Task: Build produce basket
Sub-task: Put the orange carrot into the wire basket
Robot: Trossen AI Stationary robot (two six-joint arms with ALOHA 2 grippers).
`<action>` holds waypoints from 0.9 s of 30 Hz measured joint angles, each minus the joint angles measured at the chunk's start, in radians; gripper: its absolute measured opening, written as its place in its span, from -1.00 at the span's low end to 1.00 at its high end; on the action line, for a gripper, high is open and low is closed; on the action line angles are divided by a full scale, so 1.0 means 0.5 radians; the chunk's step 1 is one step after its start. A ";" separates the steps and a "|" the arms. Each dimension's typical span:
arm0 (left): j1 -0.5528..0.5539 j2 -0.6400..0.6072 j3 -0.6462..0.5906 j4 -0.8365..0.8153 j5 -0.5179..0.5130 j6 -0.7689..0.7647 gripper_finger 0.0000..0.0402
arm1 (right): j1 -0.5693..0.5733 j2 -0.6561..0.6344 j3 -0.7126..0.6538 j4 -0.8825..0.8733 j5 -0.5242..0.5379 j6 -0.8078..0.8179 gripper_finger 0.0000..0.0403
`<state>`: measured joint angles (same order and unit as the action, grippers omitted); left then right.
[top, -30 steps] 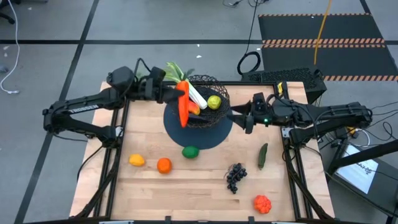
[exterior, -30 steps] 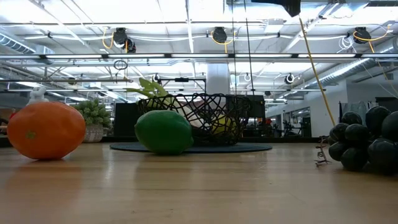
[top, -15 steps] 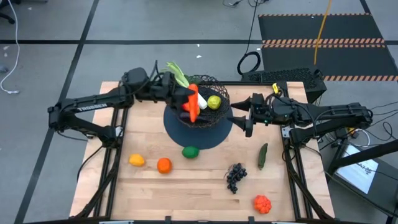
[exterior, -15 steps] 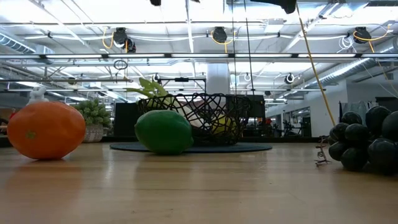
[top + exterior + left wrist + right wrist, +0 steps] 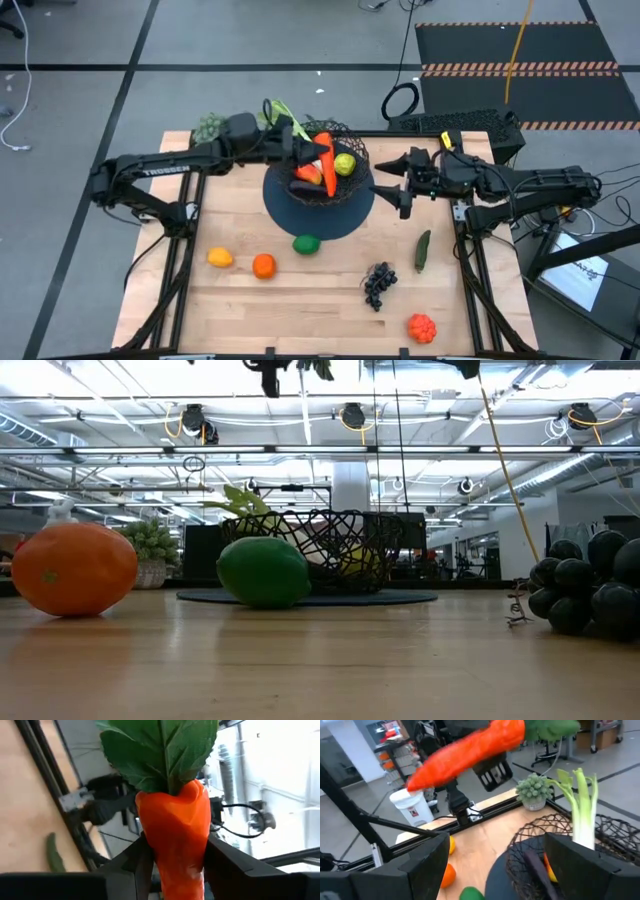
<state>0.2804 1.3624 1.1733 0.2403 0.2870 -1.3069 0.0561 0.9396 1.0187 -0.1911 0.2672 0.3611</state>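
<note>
The black wire basket (image 5: 330, 165) stands on a flat dark round mat (image 5: 318, 212) at the table's far middle. It holds a green-white leek (image 5: 582, 807), a lemon (image 5: 344, 163) and other produce. My left gripper (image 5: 308, 155) is shut on an orange carrot (image 5: 325, 160) with green leaves, above the basket. The carrot also shows in the right wrist view (image 5: 465, 750). My right gripper (image 5: 400, 187) is open and empty, just right of the basket. My left gripper pinches the carrot's orange body (image 5: 172, 855) between its two fingers (image 5: 134, 865), below the leafy top. The fingers come from the table's left side and lie across the carrot. The carrot is lifted clear above the basket and tilted, its leafy end higher than its tip (image 5: 415, 782).
A lime (image 5: 306, 243), an orange (image 5: 263, 265) and a yellow-orange fruit (image 5: 220, 258) lie near the left front. Dark grapes (image 5: 378, 283), a cucumber (image 5: 423, 250) and a red tomato (image 5: 422, 327) lie at the right front. A fuzzy green clump (image 5: 210, 127) sits at the far left.
My left gripper has carried the carrot toward the table's right, from the basket's left rim to over the basket. The carrot has turned and tipped on the way, staying clear of the basket.
</note>
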 joint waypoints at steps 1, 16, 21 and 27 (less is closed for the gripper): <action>0.018 0.022 0.015 0.003 0.005 0.054 -0.24 | -0.006 -0.004 0.000 -0.011 0.027 0.001 0.55; 0.547 0.396 0.253 0.021 0.619 0.699 -0.24 | -0.136 -0.010 0.000 0.000 0.356 0.258 0.55; 0.652 0.570 0.321 0.026 0.785 0.954 -0.24 | -0.154 -0.010 0.000 0.000 0.356 0.443 0.55; 0.701 0.733 0.325 0.019 0.655 1.684 -0.24 | -0.153 -0.010 0.000 0.000 0.415 0.610 0.55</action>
<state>0.6306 1.7289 1.3357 0.2498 0.6142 -0.4647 -0.0204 0.9348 1.0187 -0.1913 0.4745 0.6659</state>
